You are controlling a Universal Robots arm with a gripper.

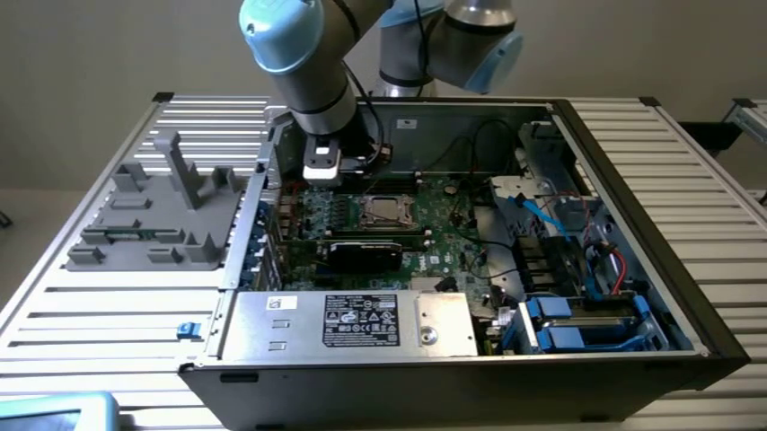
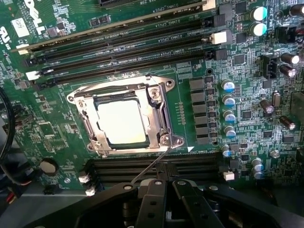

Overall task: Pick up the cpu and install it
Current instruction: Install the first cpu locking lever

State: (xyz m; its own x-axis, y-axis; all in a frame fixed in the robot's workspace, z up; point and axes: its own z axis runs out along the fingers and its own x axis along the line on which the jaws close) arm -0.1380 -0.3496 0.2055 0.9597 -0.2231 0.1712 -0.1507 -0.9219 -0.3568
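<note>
The cpu (image 2: pixel 121 122) lies flat in its socket on the green motherboard (image 2: pixel 57 137), its silvery top plate bright inside the metal socket frame (image 2: pixel 159 114). A thin wire lever (image 2: pixel 152 166) runs from the frame's corner toward the camera. In the exterior view the cpu (image 1: pixel 385 211) sits mid-board inside the open computer case (image 1: pixel 623 189). My gripper (image 1: pixel 319 178) hangs over the board just toward the exterior view's left of the socket. In the wrist view the gripper (image 2: pixel 168 185) is shut, its black fingers (image 2: pixel 153 204) together with nothing between them.
Long memory slots (image 2: pixel 123 40) and rows of capacitors (image 2: pixel 229 102) flank the socket. A silver box with a black label (image 1: pixel 359 321) fills the case's near side. Blue drive bays (image 1: pixel 576 325) and cables stand at the exterior view's right. A grey fixture (image 1: pixel 156 215) rests on the slatted table.
</note>
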